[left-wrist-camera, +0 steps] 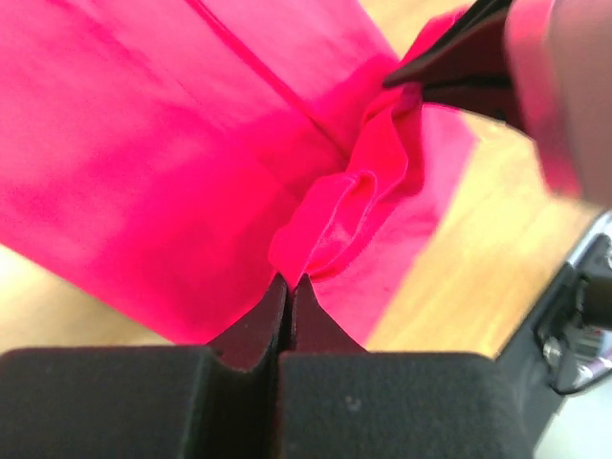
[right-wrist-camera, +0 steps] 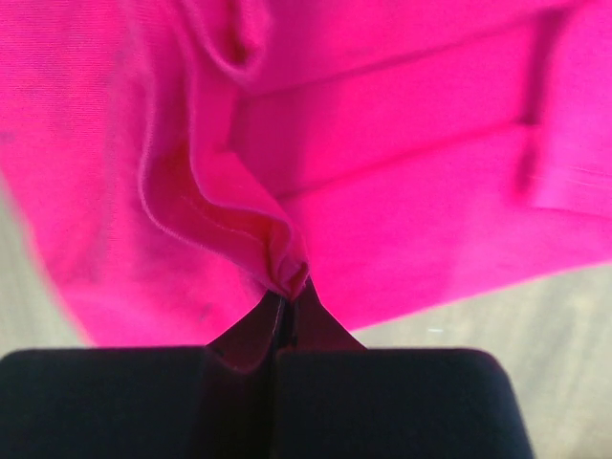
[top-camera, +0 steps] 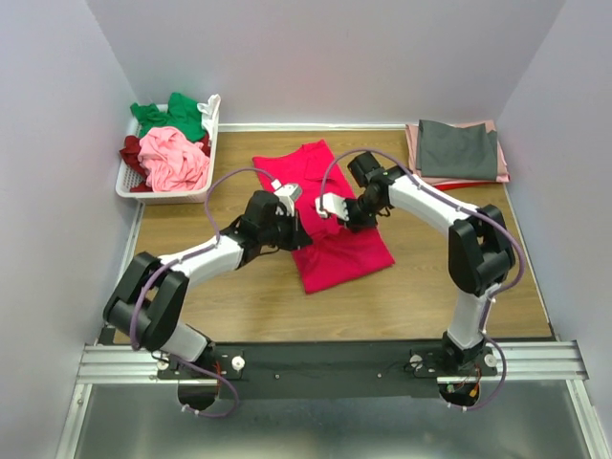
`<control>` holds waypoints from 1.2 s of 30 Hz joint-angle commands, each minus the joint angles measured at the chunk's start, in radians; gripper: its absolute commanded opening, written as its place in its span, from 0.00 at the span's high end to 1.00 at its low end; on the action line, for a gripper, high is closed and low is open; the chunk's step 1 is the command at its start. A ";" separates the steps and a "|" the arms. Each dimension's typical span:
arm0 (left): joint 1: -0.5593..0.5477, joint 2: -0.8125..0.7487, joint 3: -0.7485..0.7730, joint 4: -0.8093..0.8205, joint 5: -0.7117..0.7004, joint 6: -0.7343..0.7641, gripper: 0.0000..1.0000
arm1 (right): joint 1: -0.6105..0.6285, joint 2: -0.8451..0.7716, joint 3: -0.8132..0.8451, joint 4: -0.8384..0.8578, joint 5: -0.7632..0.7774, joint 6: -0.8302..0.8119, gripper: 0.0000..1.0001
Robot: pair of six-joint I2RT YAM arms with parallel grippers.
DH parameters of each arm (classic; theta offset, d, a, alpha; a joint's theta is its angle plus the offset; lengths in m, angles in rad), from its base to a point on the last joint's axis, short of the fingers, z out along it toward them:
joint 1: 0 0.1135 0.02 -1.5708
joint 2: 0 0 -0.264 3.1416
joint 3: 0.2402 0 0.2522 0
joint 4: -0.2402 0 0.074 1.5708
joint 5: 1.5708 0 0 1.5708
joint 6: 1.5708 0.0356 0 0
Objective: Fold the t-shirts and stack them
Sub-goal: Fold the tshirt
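Currently both grippers are closed on the crimson tee (top-camera: 335, 253). The left gripper (left-wrist-camera: 290, 283) is pinched on a raised fold of the cloth right at its tips. The right gripper (right-wrist-camera: 290, 290) is pinched on a similar bunched hem just in front of its own tips. In the left wrist view the right gripper is seen ahead and to the right, close by, and one ridge of fabric is drawn up between the two. The rest of the tee is spread on the table (top-camera: 239, 296) under and around both grippers, as a long shape. Whether its sides are already folded in cannot be told for sure.

As for progress, a part of the task is judged to be done. Well apart from the right gripper, on the side away from the left one, a stack is laid near the back corner. A grey tee (top-camera: 457, 148) is on top, a dusty pink tee (top-camera: 413, 143) is under it, and a red edge (top-camera: 473, 184) is seen at the bottom.

More is left. Well apart from the left gripper, on the side away from the right one, a basket (top-camera: 129, 184) is placed, and a green tee (top-camera: 172, 117), a light pink tee (top-camera: 174, 161) and a maroon tee (top-camera: 131, 151) are heaped in it, not yet folded. The crimson tee is judged to be in the middle of its folding, and it is not yet put on the stack.
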 commanded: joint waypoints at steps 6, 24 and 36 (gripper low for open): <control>0.091 0.122 0.152 -0.110 0.072 0.152 1.00 | -0.046 0.191 0.257 0.021 -0.003 0.077 0.99; 0.158 0.243 0.276 -0.163 0.036 0.201 1.00 | -0.045 0.382 0.484 0.058 0.037 0.198 0.99; 0.192 0.303 0.336 -0.174 0.036 0.218 1.00 | -0.046 0.443 0.552 0.069 0.044 0.232 0.98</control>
